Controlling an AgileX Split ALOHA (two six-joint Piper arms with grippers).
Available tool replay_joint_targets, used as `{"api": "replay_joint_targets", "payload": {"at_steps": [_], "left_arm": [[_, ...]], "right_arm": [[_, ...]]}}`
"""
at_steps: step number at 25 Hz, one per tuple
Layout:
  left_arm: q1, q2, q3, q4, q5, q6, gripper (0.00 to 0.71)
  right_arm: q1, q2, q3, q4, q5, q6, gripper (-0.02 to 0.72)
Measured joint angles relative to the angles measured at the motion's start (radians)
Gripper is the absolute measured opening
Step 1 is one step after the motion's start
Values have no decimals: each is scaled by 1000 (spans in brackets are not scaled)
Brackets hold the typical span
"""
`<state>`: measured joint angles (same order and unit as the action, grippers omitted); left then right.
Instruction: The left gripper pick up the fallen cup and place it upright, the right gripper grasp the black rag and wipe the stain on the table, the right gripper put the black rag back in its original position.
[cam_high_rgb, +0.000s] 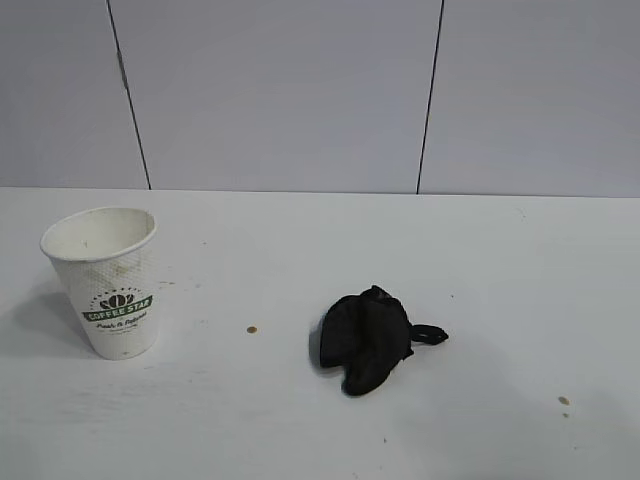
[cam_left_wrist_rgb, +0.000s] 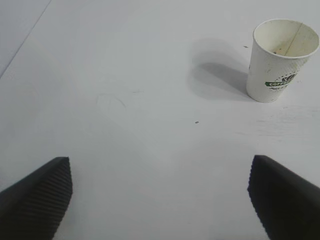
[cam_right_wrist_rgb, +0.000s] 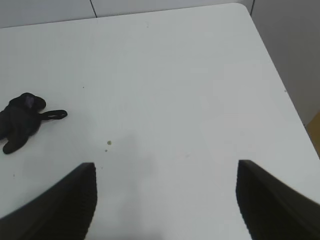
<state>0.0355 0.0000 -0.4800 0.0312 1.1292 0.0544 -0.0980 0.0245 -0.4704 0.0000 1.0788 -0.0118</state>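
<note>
The white cup (cam_high_rgb: 105, 285) with its green band stands upright on the table (cam_high_rgb: 300, 430) at the left; the left wrist view shows the cup (cam_left_wrist_rgb: 282, 60) standing, mouth up. The black rag (cam_high_rgb: 368, 338) lies crumpled at the table's middle, its loop tail pointing right. My left gripper (cam_left_wrist_rgb: 160, 167) hovers open over bare table, well short of the cup. My right gripper (cam_right_wrist_rgb: 166, 170) is open too, nothing between its fingers, with the rag (cam_right_wrist_rgb: 20, 122) off to one side. Neither gripper appears in the exterior view. The stain is not in view.
Lone tiny brown dots mark the table: one (cam_high_rgb: 251, 329) between cup and rag, one (cam_high_rgb: 564, 400) at the front right. The right wrist view shows the table's rounded corner and side edge (cam_right_wrist_rgb: 280, 80). A grey panelled wall (cam_high_rgb: 280, 90) runs behind.
</note>
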Motion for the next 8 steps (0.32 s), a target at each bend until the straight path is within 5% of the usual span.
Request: {"api": "replay_joint_targets", "payload": {"at_steps": [8], "left_arm": [[0, 0, 0, 0, 0, 0, 686]], "right_arm": [[56, 0, 2, -7, 0, 12, 535]]}}
